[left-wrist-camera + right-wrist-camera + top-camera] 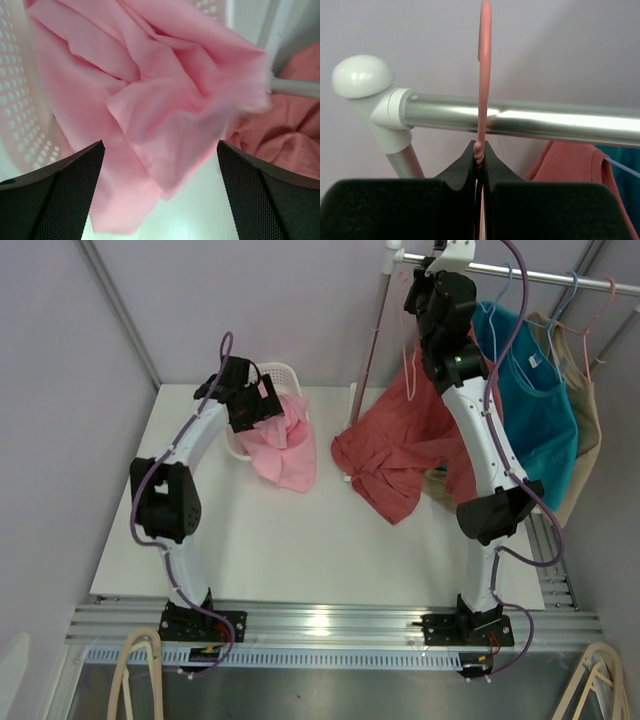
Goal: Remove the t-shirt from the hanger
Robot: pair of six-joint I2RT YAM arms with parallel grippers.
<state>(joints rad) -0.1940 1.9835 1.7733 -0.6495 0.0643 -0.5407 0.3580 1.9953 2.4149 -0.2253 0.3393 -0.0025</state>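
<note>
1. Black padded fingers of the right gripper (479, 151) are pressed together on the neck of the slim pink plastic hanger (484, 60), just under the shiny metal rail (545, 120) that its hook rides over.
2. The coral-red t-shirt (400, 445) droops from beside that grip onto the white table (300, 550). The pink hanger is bare and its pink t-shirt lies in the basket, so I judge the removal finished.
3. The left gripper (160, 147) gapes wide, holding nothing, above a pale pink garment (165, 100) draped over the white perforated basket (20, 100).
</note>
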